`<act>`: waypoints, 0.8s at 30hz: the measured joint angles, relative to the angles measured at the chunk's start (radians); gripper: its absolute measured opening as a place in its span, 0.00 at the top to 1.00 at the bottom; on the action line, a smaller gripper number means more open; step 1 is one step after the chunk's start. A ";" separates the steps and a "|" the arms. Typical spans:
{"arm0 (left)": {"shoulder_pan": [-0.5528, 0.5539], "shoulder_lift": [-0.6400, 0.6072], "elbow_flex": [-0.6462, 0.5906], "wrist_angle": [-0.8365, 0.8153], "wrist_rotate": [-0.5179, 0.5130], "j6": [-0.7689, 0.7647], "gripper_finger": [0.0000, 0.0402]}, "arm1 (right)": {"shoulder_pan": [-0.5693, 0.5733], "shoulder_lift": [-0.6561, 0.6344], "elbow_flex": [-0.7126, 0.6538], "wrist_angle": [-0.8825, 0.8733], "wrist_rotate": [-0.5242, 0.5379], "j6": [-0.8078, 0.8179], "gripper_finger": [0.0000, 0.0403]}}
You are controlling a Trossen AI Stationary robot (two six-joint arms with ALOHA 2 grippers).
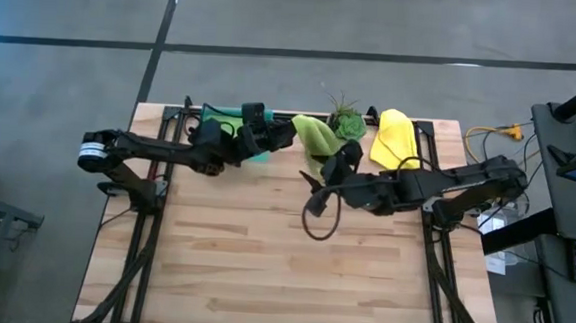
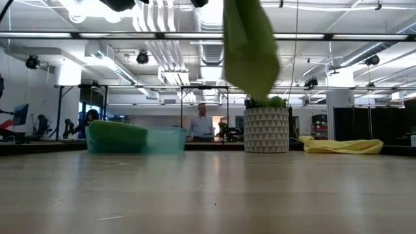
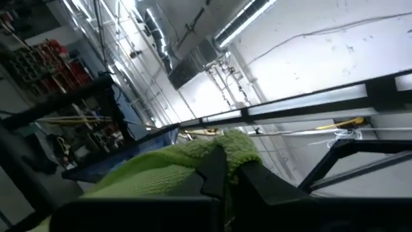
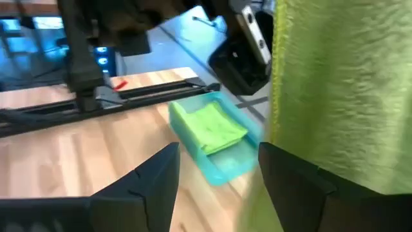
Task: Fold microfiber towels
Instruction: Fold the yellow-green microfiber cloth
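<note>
Lime green fuzzy microfiber towel (image 2: 250,49) hangs off the left claw (image 3: 225,171), pinched tight on its top edge just beside the teal plastic tray (image 1: 254,149), probably so the half-open right claw (image 4: 219,177) can catch a dangling corner.

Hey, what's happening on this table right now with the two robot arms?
The left hand is shut on a lime green towel and holds it up above the table, so it hangs down near the potted plant. The right hand is open right beside the hanging cloth. Another green towel lies folded in the plastic tray, and a yellow towel waits at the back edge.
</note>
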 joint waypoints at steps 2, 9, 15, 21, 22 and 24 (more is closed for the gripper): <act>0.006 0.000 0.000 0.000 0.022 0.000 1.00 | 0.006 0.009 0.012 -0.002 0.017 0.005 0.49; 0.017 -0.002 0.000 0.014 0.095 -0.054 1.00 | 0.006 0.021 0.009 -0.016 0.098 0.031 0.52; 0.020 -0.004 0.010 0.028 0.136 -0.055 1.00 | 0.003 0.022 0.002 0.054 -0.014 0.052 0.53; 0.027 -0.004 0.011 0.026 0.144 -0.054 1.00 | 0.039 0.022 0.002 0.058 0.003 0.080 0.54; 0.031 -0.004 0.011 0.025 0.146 -0.053 1.00 | 0.046 0.022 0.002 0.059 0.004 0.085 0.54; 0.037 -0.004 0.011 0.025 0.148 -0.052 1.00 | 0.063 0.022 0.003 0.057 0.006 0.086 0.54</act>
